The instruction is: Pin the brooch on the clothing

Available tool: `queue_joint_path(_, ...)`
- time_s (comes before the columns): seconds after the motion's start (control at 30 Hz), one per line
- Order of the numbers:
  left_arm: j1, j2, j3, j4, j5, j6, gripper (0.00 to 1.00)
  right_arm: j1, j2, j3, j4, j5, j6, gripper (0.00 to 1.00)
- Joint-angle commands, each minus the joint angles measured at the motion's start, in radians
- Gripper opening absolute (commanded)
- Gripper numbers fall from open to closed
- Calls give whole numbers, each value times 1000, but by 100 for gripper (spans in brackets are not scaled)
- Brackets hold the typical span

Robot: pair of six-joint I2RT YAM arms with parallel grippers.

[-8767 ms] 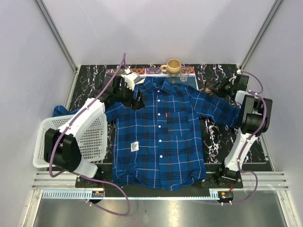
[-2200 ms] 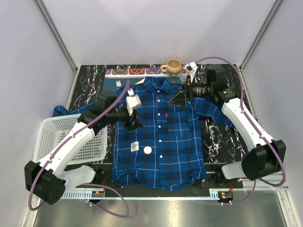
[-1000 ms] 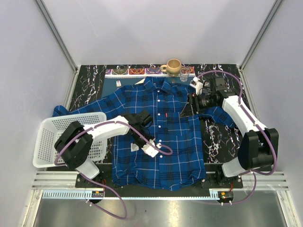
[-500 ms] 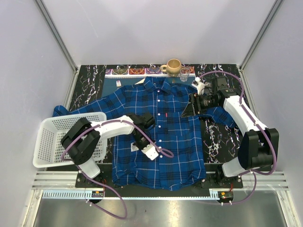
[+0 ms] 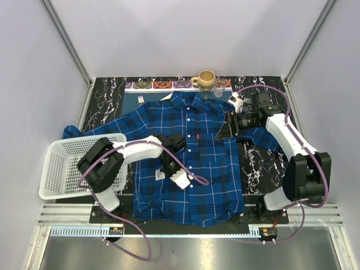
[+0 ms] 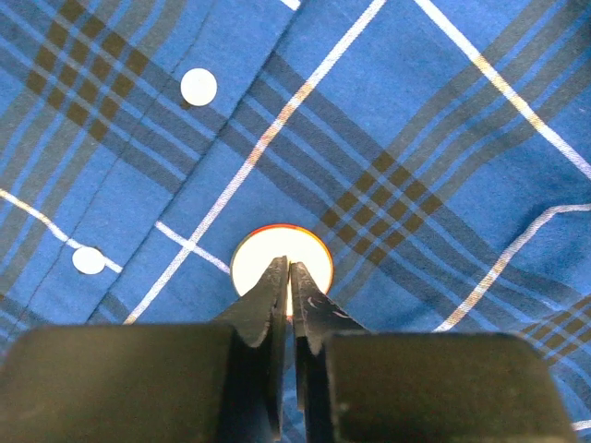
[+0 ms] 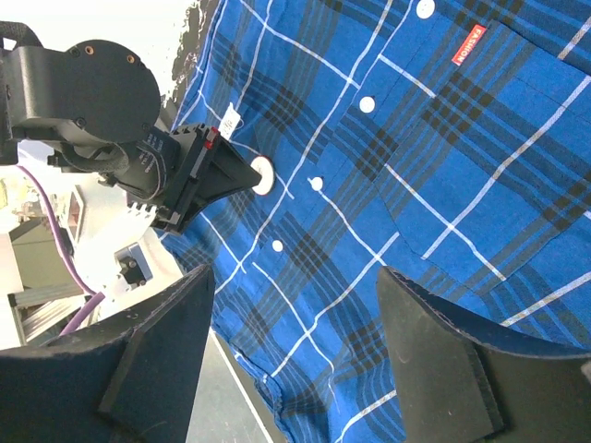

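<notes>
Currently, clothing (image 5: 208, 169) is lying flat, front up. Right gripper (image 7: 295, 277) is hovering released above it, holding nothing. Left gripper (image 6: 288, 272) is pressing down, jaws clenched nearly together, tips covering near edge of brooch (image 6: 312, 261), which is sitting just beside 2 white buttons (image 6: 199, 86). Pinning is seemingly under way; fastening is not showing yet.

Shirt (image 5: 191, 157): blue and dark navy plaid, crossed by thin white lines. A brownish tint is noted where dark bands cross, in the left wrist view. Buttons (image 6: 199, 87) are recorded as white.

Brooch (image 6: 282, 258): white face, orange-red rim.

Pocket tab (image 7: 468, 44): red, white lettering.

Paper tag (image 5: 160, 175): white.

Tabletop (image 5: 107, 95): black, veined in white like marble.

Basket (image 5: 53, 169), left edge: white.

Mug (image 5: 206, 79), far edge: tan.

Left arm (image 5: 135, 151) and right arm (image 5: 289, 140): white links, black joints. Cables (image 5: 194, 181) are noted as purple.
</notes>
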Motion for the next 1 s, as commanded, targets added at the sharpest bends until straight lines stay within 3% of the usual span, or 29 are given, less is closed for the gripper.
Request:
queue_joint_path(0.0, -5, -31, 64, -1, 30, 28, 2, -6, -18, -2, -11, -48, -18, 76)
queue_joint_path(0.17, -9, -165, 125, -10, 14, 28, 0, -5, 1, 18, -15, -128, -19, 78)
queue_joint_path(0.27, -12, -267, 165, -11, -29, 80, 0, 7, 19, 58, -19, -198, -7, 88)
queue_joint_path(0.4, -9, -347, 223, -36, -80, 181, 0, 76, 56, 155, -64, -237, -13, 92)
queue_joint_path(0.63, -17, -416, 257, -54, -160, 315, 0, 219, 125, 317, -187, -196, -32, 86)
queue_joint_path(0.97, -31, -435, 277, -62, -160, 326, 0, 360, 145, 308, -129, -113, 10, 80)
